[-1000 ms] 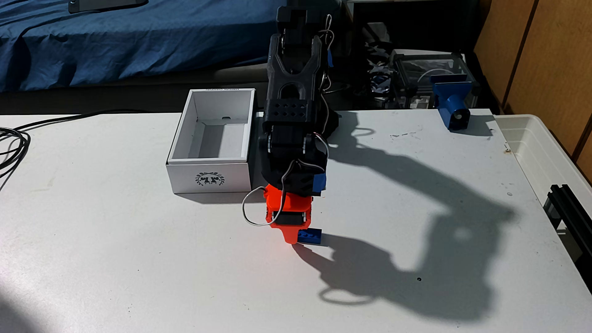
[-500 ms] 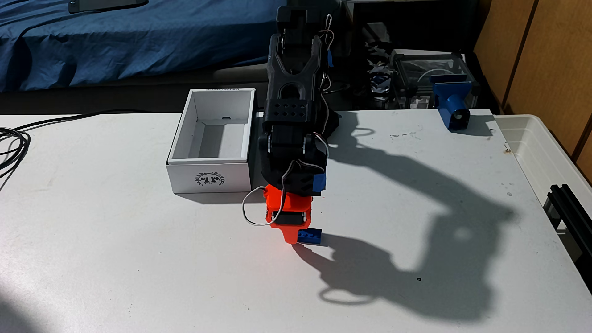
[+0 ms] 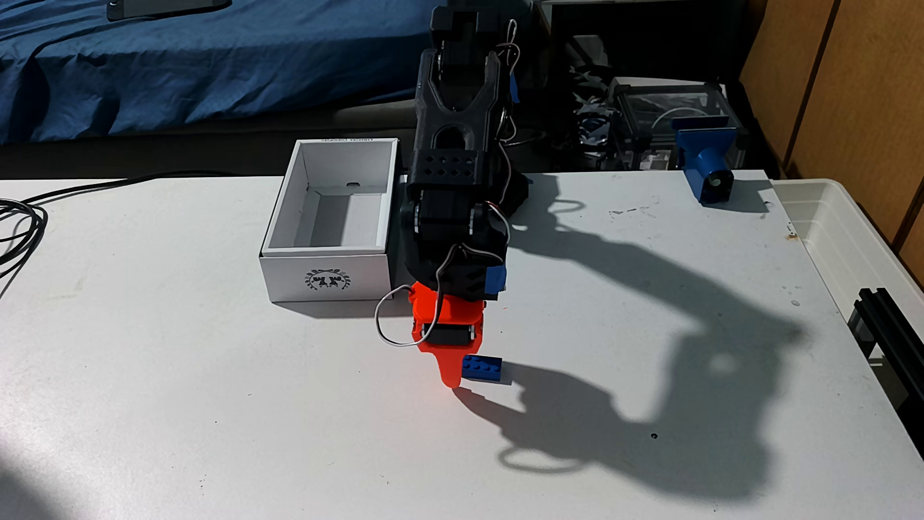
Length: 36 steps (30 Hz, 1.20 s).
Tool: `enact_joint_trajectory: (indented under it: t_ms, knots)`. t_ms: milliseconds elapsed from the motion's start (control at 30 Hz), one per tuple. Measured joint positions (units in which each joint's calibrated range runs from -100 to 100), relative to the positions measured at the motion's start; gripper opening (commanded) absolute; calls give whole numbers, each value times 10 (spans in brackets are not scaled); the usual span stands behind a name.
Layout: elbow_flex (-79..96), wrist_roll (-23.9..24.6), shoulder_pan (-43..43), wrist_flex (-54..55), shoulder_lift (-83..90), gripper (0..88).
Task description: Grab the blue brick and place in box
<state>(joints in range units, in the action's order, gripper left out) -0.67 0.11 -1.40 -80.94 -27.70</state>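
1. The left end of the blue brick (image 3: 484, 369) is hidden behind the orange finger (image 3: 451, 371) of the gripper (image 3: 457, 377).
2. The second finger is hidden, so jaw spacing cannot be determined.
3. The right wall of the box (image 3: 330, 272) is not covered by the black arm (image 3: 455, 165).
4. The translucent tub (image 3: 845, 235) and the cables (image 3: 20, 225) are cut off by the picture edges.
5. The print on the box's far rim is too small to read.

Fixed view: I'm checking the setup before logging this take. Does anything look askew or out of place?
Nothing stands out. The box sits upright, open and empty on the table. The blue brick lies flat, studs up, beside the orange hand. Small dark specks mark the tabletop at right.
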Motion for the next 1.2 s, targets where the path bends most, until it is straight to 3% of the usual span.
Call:
enact_joint_trajectory:
  t_ms: [467, 1200]
  knots:
    - [148, 32, 0, 105, 99, 167]
    - [172, 64, 31, 147, 111, 166]
